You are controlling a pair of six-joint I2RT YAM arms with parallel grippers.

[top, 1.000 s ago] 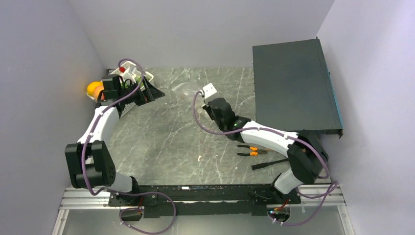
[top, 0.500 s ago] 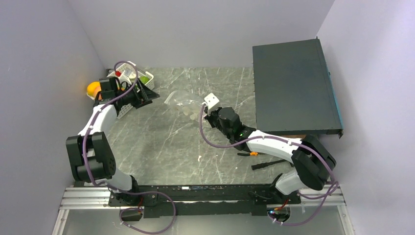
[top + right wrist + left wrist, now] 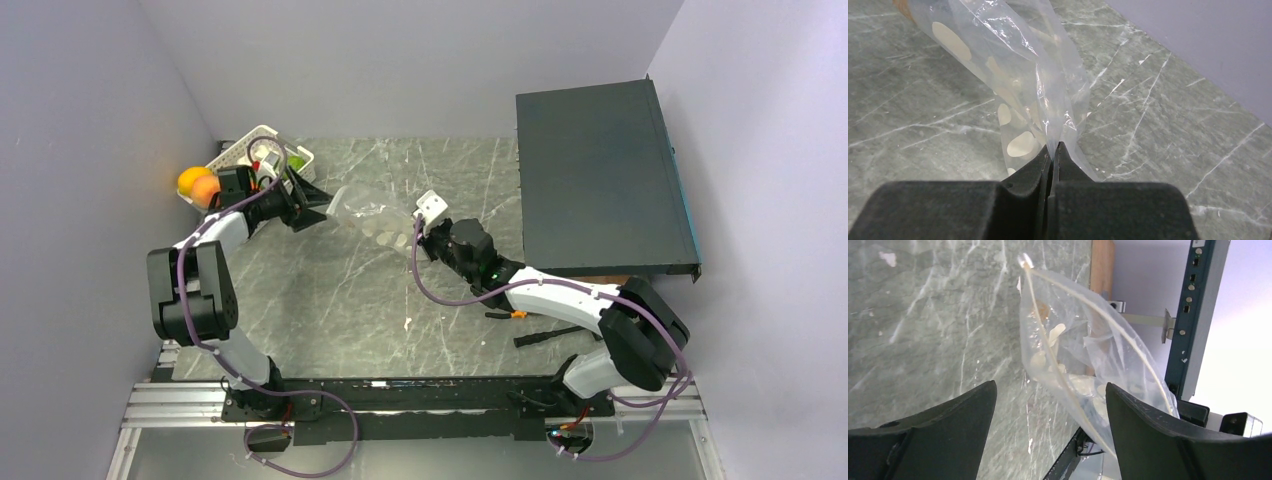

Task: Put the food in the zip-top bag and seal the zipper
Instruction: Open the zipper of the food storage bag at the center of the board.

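Right gripper pinched tight on crinkled edge of zip-top bag; pale mushrooms inside, just ahead of its tips. Left gripper spread wide, holding nothing (bag mouth gapes straight ahead, zipper unsealed). White basket behind left gripper.

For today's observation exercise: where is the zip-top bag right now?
In the top view, the zip-top bag sits left of centre: the right gripper pinches one end, and its mouth faces the open left gripper.
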